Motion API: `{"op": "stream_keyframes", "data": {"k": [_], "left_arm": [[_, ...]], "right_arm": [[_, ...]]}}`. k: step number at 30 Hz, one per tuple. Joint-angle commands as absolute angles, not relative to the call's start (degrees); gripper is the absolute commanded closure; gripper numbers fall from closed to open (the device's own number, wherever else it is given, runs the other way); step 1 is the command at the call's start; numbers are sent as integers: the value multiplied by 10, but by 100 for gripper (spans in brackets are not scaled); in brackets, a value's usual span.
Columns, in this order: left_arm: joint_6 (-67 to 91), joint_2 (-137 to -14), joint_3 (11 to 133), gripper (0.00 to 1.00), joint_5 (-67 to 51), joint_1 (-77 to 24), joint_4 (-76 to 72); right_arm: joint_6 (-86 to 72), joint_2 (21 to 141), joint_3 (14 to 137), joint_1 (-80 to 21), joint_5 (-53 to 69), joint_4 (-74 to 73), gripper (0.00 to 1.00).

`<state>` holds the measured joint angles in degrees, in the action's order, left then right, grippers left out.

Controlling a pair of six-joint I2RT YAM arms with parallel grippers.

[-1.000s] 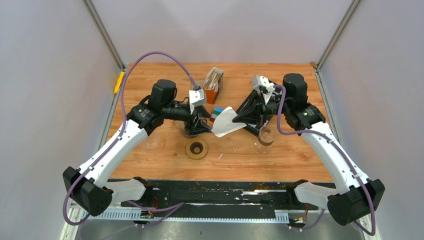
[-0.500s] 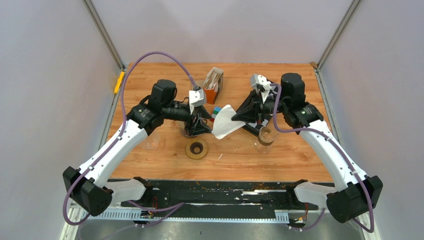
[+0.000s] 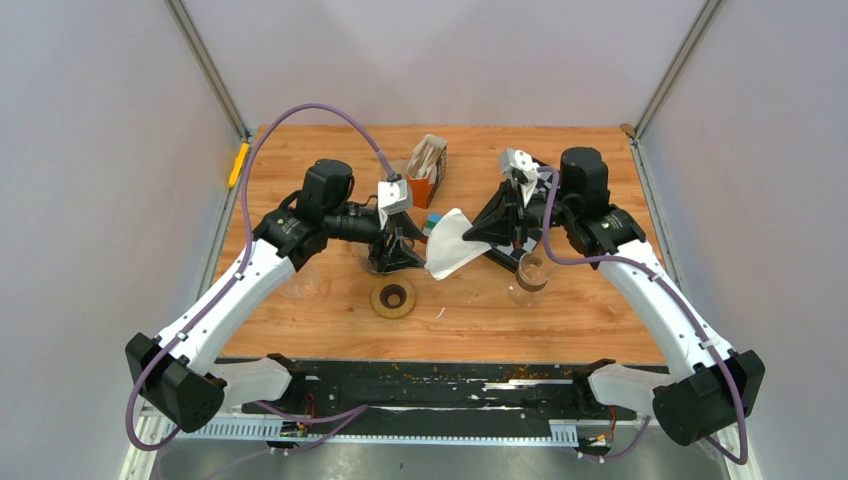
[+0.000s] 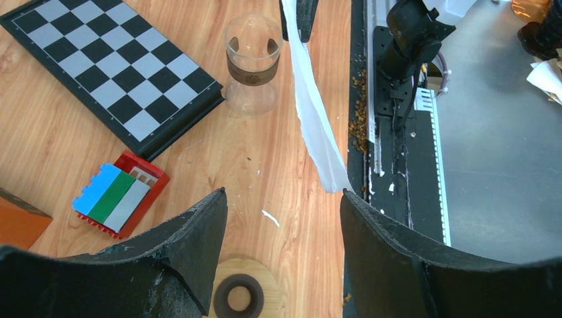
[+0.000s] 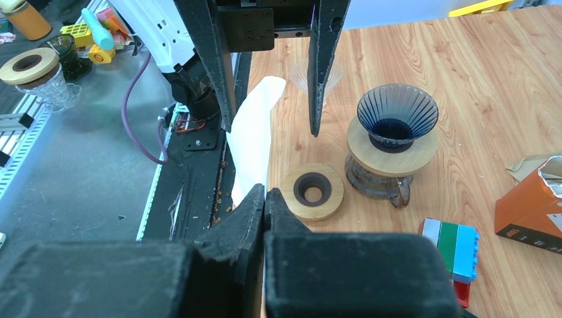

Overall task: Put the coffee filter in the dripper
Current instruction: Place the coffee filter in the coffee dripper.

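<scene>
Aloft, right hand pinching coffee filter, left hand spread

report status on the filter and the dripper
Right hand shut on coffee filter. Left hand open, holding nothing. Dripper empty, on its carafe. Left hand's fingers hang between filter and dripper.

The top camera looks steeply down from behind the arm bases, taking in the whole brown wooden worktop. Each wrist camera sits close behind its own black claw, the left claw facing rightward, the right claw leftward. All three share the white paper coffee filter and round wooden ring.
</scene>
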<state>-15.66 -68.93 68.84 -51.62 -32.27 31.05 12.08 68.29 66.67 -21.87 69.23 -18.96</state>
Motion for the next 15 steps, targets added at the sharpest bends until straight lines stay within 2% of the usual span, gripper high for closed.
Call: {"op": "stream_keyframes", "data": {"k": [1, 15], "left_arm": [[-152, -683, 698, 30, -533, -326, 291], [-88, -707, 692, 30, -554, -331, 229]], "right_arm": [[127, 689, 668, -217, 695, -171, 100], [106, 691, 668, -216, 690, -153, 100]]}}
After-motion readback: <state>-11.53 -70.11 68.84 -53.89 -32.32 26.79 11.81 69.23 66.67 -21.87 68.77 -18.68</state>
